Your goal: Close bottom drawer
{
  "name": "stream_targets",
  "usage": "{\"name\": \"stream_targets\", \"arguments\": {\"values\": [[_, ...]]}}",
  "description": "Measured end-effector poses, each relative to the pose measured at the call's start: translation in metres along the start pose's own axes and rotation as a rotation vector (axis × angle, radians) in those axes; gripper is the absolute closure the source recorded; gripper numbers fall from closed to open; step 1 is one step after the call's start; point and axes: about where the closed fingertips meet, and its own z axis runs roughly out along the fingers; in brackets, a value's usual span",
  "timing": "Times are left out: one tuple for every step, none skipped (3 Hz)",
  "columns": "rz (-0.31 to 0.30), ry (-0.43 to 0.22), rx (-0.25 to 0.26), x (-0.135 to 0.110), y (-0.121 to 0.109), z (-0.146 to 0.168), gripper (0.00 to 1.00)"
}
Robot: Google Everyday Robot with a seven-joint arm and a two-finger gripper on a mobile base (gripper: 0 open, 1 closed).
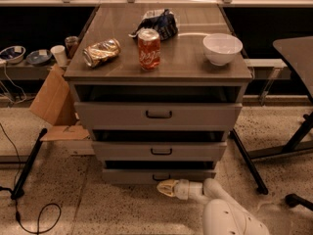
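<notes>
The bottom drawer (127, 176) is the lowest and narrowest grey front of the cabinet, with a small dark handle (160, 177) at its centre. It stands slightly out from the cabinet, with a dark gap above it. My gripper (164, 188) is low near the floor, right in front of the drawer front, just below the handle. Its pale fingertips point left and look to touch or nearly touch the front. My white arm (225, 214) runs off to the lower right.
The middle drawer (159, 151) and top drawer (159, 115) also stand a little open. On the cabinet top are a red can (148, 49), a crushed can (101, 52), a dark bag (157, 23) and a white bowl (222, 48). Cardboard (54, 102) leans at left. A table leg (247, 163) slants at right.
</notes>
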Motion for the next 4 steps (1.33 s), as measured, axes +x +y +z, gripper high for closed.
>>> {"name": "stream_targets", "arguments": {"values": [[-0.014, -0.008, 0.008, 0.000, 0.004, 0.001, 1.00], [-0.017, -0.022, 0.017, 0.000, 0.006, 0.001, 1.00], [-0.017, -0.029, 0.047, 0.002, 0.008, 0.009, 1.00], [-0.003, -0.041, 0.086, 0.002, 0.009, 0.015, 1.00]]}}
